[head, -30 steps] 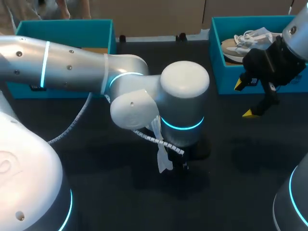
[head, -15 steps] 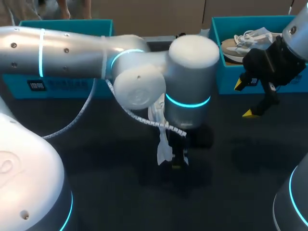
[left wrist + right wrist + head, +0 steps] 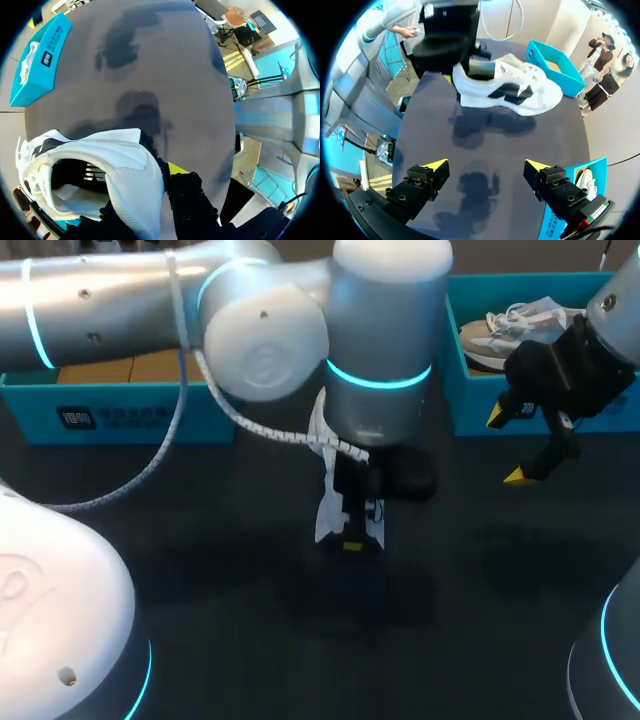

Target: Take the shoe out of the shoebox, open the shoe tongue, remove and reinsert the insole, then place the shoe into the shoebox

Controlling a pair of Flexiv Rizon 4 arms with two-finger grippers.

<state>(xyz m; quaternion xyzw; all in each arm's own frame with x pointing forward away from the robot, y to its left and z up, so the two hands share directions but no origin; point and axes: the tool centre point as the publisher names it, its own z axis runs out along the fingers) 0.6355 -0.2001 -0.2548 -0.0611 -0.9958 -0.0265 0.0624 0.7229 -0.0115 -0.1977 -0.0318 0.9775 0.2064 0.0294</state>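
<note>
Status: left gripper (image 3: 161,176) clamped on the shoe (image 3: 510,90); right gripper (image 3: 487,170) open.
The shoe hung by its heel collar between the left fingers, above the table (image 3: 495,145), well ahead of the right gripper, apart from the shoebox (image 3: 555,62).

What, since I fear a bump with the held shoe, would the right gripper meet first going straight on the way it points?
Probably the bare table, right ahead of the open right gripper. The white shoe hangs farther off and seems above that line, though depth is unclear.
</note>
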